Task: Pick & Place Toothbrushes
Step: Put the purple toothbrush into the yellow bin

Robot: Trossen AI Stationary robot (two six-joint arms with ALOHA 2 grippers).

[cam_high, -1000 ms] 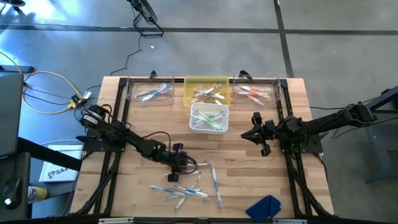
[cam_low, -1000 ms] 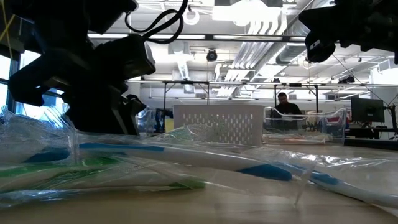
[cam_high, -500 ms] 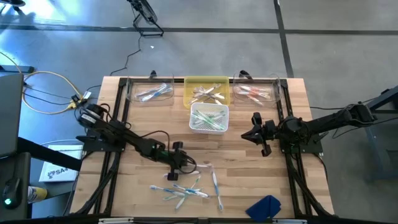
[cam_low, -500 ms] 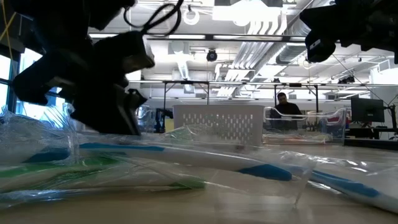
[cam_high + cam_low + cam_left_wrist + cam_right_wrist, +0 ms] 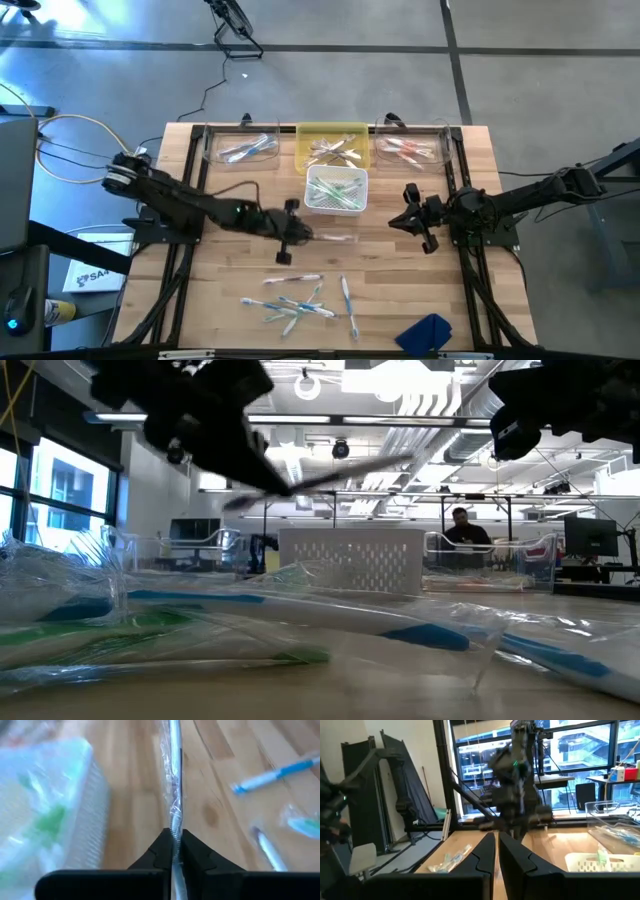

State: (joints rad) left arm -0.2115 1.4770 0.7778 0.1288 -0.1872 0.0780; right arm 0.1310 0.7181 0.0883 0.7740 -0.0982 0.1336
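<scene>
left pincer (image 5: 175, 851) clamped on wrapped toothbrush (image 5: 174, 780) above table (image 5: 400, 290); right pincer (image 5: 497, 851) together, idle.

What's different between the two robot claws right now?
The left gripper pinches a wrapped toothbrush near the white basket; the right gripper holds nothing. The left arm stretches toward the table's middle; the right waits at its side. Both are shut.
</scene>
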